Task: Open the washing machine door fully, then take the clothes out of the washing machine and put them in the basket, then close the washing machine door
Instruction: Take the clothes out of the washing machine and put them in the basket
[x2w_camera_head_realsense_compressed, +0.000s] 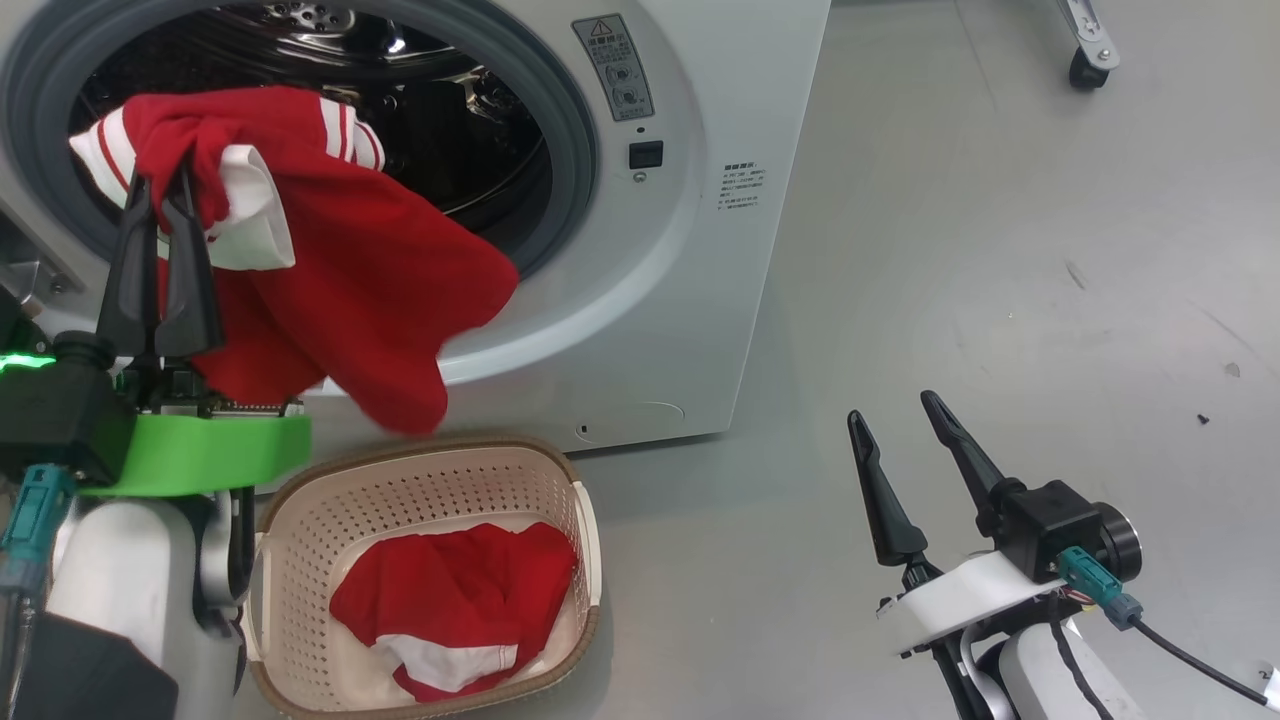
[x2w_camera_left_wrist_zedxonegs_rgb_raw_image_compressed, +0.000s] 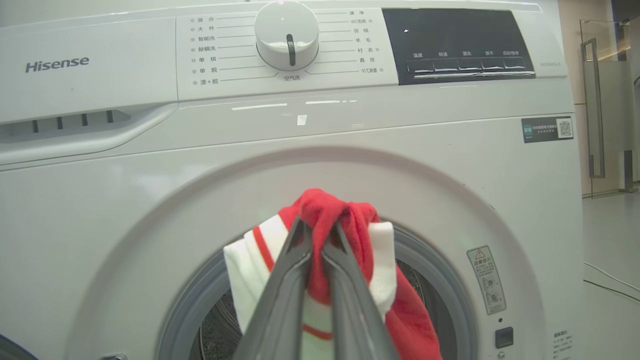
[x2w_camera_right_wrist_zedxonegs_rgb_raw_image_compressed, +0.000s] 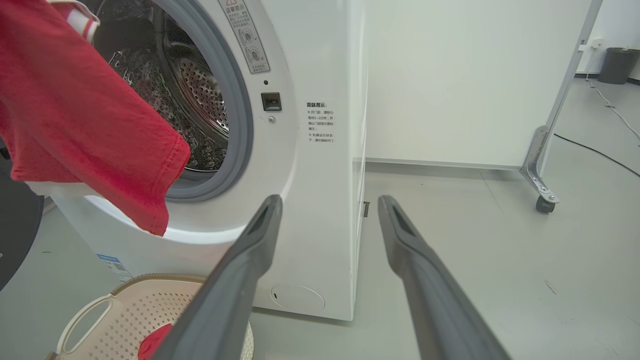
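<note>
The white washing machine (x2w_camera_head_realsense_compressed: 700, 300) stands with its steel drum (x2w_camera_head_realsense_compressed: 450, 130) exposed. Of the washing machine door I see just a dark curved edge (x2w_camera_right_wrist_zedxonegs_rgb_raw_image_compressed: 15, 225) at the left. My left gripper (x2w_camera_head_realsense_compressed: 162, 190) is shut on a red and white garment (x2w_camera_head_realsense_compressed: 340, 280) of the clothes. It hangs in front of the opening, its lower end just above the basket (x2w_camera_head_realsense_compressed: 420, 500). The left wrist view has the same garment (x2w_camera_left_wrist_zedxonegs_rgb_raw_image_compressed: 325, 205) bunched over that gripper (x2w_camera_left_wrist_zedxonegs_rgb_raw_image_compressed: 318, 225). Another red garment (x2w_camera_head_realsense_compressed: 460, 590) lies inside the cream basket. At the lower right, above bare floor, my right gripper (x2w_camera_head_realsense_compressed: 893, 410) is open and holds nothing.
Grey floor (x2w_camera_head_realsense_compressed: 1000, 250) stretches to the right of the machine. A metal frame leg on a caster (x2w_camera_head_realsense_compressed: 1090, 60) stands at the far right. The right wrist view has a dark bin (x2w_camera_right_wrist_zedxonegs_rgb_raw_image_compressed: 617, 65) and a cable (x2w_camera_right_wrist_zedxonegs_rgb_raw_image_compressed: 595, 150) on the floor beyond it.
</note>
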